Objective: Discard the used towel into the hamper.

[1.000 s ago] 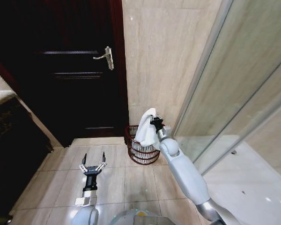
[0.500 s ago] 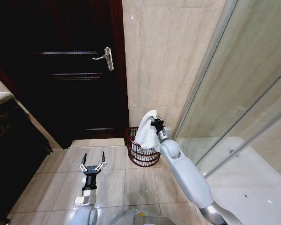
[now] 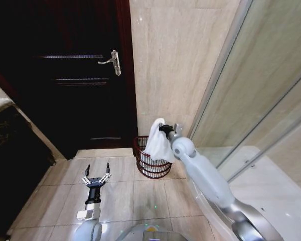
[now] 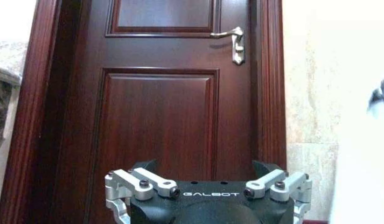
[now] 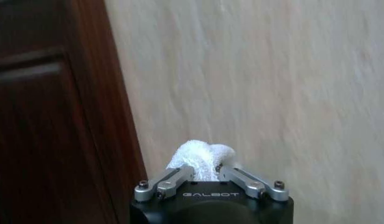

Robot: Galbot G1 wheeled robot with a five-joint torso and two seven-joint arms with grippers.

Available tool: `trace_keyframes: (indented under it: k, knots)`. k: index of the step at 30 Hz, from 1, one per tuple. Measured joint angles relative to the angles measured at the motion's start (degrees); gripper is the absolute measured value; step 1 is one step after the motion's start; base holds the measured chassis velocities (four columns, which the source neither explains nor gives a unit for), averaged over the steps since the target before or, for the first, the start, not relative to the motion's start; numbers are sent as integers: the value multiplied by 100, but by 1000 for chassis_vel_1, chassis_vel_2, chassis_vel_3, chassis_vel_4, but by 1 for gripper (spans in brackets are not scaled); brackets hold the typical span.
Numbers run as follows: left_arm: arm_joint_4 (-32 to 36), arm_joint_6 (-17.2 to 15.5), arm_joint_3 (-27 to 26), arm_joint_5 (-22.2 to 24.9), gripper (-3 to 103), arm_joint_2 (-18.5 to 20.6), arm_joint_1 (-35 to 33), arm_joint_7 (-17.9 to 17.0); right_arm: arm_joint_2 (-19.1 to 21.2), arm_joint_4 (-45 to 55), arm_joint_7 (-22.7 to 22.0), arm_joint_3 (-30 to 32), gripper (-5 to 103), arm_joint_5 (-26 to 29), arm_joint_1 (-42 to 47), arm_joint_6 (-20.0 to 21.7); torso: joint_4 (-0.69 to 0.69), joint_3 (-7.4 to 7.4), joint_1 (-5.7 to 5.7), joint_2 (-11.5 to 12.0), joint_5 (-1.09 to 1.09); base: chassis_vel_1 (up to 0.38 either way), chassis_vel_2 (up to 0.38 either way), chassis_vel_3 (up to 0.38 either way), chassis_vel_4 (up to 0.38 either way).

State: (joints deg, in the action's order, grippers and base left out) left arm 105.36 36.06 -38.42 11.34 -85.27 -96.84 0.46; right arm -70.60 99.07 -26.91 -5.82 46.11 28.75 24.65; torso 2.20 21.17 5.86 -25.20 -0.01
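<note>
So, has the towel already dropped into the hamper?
No, the white towel hangs from the right gripper, whose fingers are pinched on it above the hamper.

"GALBOT" on left hand point(image 4: 207, 193) body; same on right hand point(image 5: 207, 194).

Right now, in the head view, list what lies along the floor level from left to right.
Open left gripper over the beige tiles → dark reddish-brown wire hamper → white towel hanging from the shut right gripper → glass shower partition.
</note>
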Motion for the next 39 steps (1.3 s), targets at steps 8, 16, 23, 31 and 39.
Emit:
trace_keyframes:
  k: [8,16,23,31,39]
  knots:
    - [-70,20,-13,87,100,71,18,-1,-58,-60,105,59,4,-256,-323,-151,-2,-1,0,-1,-1,0,0,0,0]
    - [-187,79,50,59,100,62,79,3,-475,-900,663,37,4,-975,387,-830,-2,0,0,-1,0,0,0,0,0]
    - [-291,141,102,37,100,10,90,17,-897,-1450,832,-14,4,-1220,681,-1143,0,0,0,-1,-1,0,0,0,0]
    - [-387,273,86,73,100,26,49,9,-831,-1453,509,-341,4,-770,860,-752,-1,0,0,-1,0,0,0,0,0]
    - [-399,332,26,185,100,82,31,-8,-462,-1099,-340,-515,4,648,634,605,-2,-1,0,-1,2,0,0,0,0]
